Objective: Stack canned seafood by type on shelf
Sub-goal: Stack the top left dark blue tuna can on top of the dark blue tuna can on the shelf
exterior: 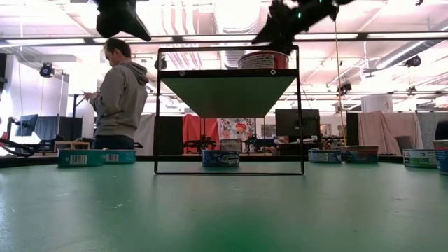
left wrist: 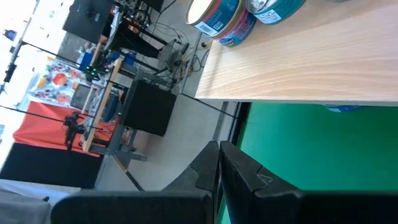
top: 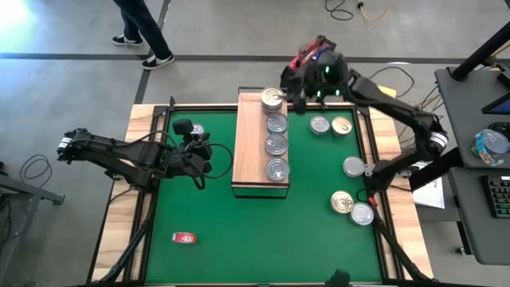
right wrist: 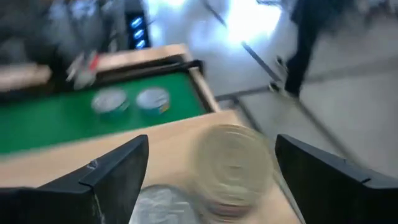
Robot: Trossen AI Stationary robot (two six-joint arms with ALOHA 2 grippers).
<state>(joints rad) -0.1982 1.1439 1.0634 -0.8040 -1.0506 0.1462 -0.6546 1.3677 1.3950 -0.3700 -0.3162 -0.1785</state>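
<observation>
The shelf (top: pixel 261 143) is a light-wood board standing mid-mat, also seen in the left wrist view (left wrist: pixel 298 62). Along it lie a gold-lidded can (top: pixel 272 98) at its far end and three silver-lidded cans (top: pixel 276 145) nearer. My right gripper (top: pixel 293 97) hovers open just right of and above the gold-lidded can (right wrist: pixel 233 165), one finger on either side of it, touching nothing. Several more cans (top: pixel 354 166) rest on the green mat to the shelf's right. My left gripper (left wrist: pixel 219 168) (top: pixel 203 155) waits shut, left of the shelf.
A small red flat object (top: pixel 184 237) lies on the mat (top: pixel 207 215) near the front left. A person (exterior: pixel 119 98) stands beyond the table's far edge. A desk with a keyboard (top: pixel 498 191) is off to the right.
</observation>
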